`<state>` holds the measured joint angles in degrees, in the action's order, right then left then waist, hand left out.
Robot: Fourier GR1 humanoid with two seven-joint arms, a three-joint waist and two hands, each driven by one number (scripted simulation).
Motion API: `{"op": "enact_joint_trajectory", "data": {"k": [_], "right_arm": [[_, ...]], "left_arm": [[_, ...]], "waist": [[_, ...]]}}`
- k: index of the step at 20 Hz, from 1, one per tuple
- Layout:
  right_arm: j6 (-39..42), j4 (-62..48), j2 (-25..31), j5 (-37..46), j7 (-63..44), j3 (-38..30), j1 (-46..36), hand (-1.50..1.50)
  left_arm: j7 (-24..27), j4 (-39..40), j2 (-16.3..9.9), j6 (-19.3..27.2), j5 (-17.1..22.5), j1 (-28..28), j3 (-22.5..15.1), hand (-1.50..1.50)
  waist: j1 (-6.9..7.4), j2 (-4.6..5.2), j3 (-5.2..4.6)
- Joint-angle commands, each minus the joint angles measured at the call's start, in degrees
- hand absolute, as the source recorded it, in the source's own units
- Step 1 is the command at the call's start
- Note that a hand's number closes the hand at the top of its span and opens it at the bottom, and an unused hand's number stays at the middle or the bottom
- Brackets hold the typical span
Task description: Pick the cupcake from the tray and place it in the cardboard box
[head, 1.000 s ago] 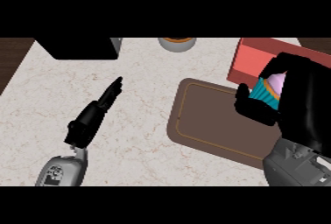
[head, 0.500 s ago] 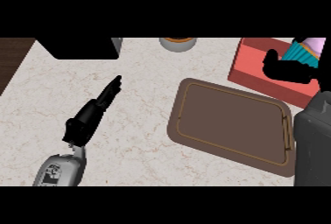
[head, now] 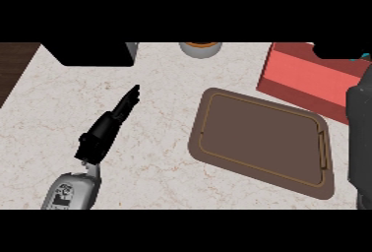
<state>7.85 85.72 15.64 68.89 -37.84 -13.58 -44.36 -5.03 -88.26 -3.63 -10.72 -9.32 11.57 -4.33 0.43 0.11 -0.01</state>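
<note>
Head view gives you the counter from steeply above. Your left hand lies over the pale marbled top at the left, its fingers stretched out straight and held together, pointing up and to the right. It holds nothing and touches none of the objects; the grey forearm runs down to the lower edge behind it.

Your right side is far harder to read. You see a dark grey forearm standing along the right edge, and above it a black shape at the top right corner that is the right hand, over the far end of the red cardboard box. You cannot tell from this angle whether its fingers are spread or curled, because most of the hand is cut off by the frame.

A tiny fleck of turquoise shows at the hand's lower right edge, over the box; that is all you can see of the cupcake, and you cannot tell whether it is gripped or resting inside the box.

The brown tray sits just beside the box, tilted on the counter, with nothing on it. A round cup shows at the top edge, and a black block sits at the upper left.
</note>
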Motion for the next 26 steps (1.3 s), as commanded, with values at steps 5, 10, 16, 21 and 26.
{"op": "enact_joint_trajectory", "data": {"k": [5, 10, 16, 21, 26], "right_arm": [[-9.4, -19.8, 4.0, 1.2, 6.2, -1.1, -3.0, 1.50], [-15.0, -32.0, 8.1, -0.1, 12.2, -4.1, -4.3, 1.50], [-21.4, -42.1, 5.7, -6.2, 10.9, -11.3, -5.3, -1.50], [-25.9, -51.4, 6.5, -12.1, 20.0, -14.8, -6.1, -1.50], [-32.4, -52.0, 5.9, -18.4, 27.3, -19.2, -8.1, -1.50]], "left_arm": [[-1.4, -2.7, 0.4, -0.1, -0.3, -1.4, -0.7, 0.00], [1.8, 2.7, 0.6, 0.5, -0.8, 0.7, 0.6, 0.00], [1.1, 0.8, -0.2, -1.4, 0.4, 0.6, 0.6, 0.00], [2.0, 3.0, 1.0, -0.3, -1.0, 1.4, -0.2, 0.00], [2.6, -0.9, 0.8, -1.1, -0.3, -2.9, -0.9, 0.00]], "waist": [[0.46, 0.07, 0.02], [0.29, 0.24, 0.03], [0.91, 0.48, 0.10], [0.72, 0.46, 0.09], [1.37, 0.42, 0.13]]}}
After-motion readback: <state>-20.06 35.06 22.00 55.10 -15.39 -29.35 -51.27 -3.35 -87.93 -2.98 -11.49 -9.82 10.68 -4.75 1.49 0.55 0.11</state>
